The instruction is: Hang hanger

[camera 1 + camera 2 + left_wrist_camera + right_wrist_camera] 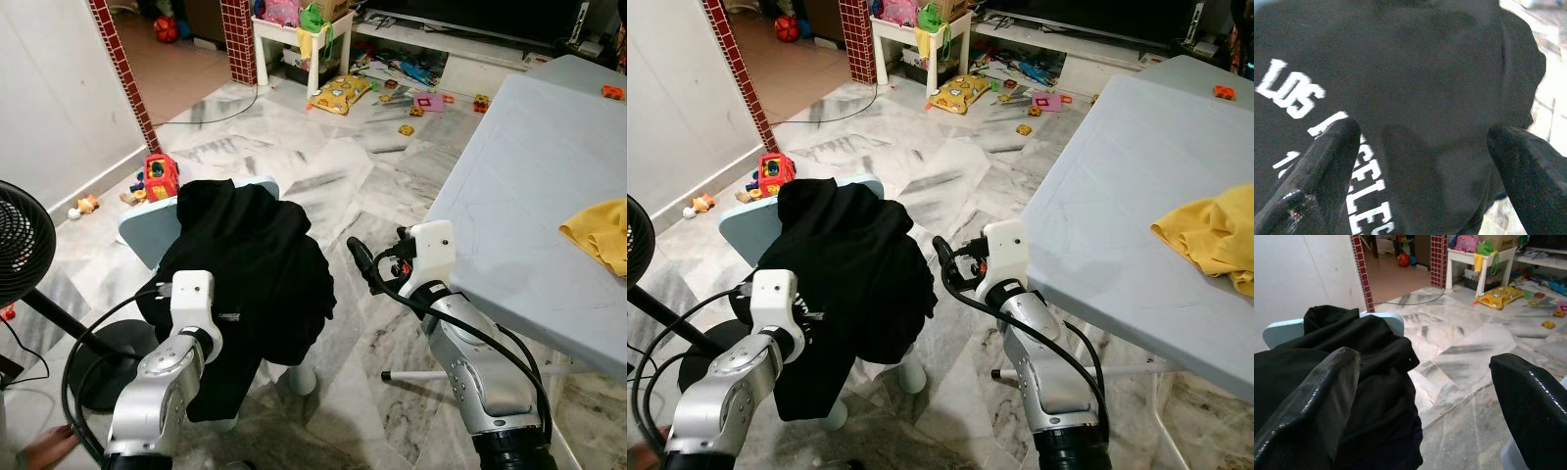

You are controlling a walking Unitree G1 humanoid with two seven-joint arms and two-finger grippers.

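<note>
Black cloth, a dark garment with white block lettering [250,274], hangs heaped over a small pale-blue chair [147,230] at the centre-left of the left eye view, draped so that it spills down the front edge towards the marble floor [343,176]. No hanger can be made out anywhere; it may lie under the garment, so where the task's thing is cannot be told. The left gripper [1422,147] sits right up against the garment, its two black fingers [1322,161] spread wide apart with nothing between them, apparently readied to close on the fabric. The right gripper [1425,387] is held just beside the heap, near its right edge, fingers likewise spread and empty, pointed across the cloth as if to help lift or search it. At the right of the frame a large grey-blue table [529,196] carries a crumpled yellow cloth [600,233]. A black standing fan [24,245] occupies the left edge, and toys are scattered at the top
</note>
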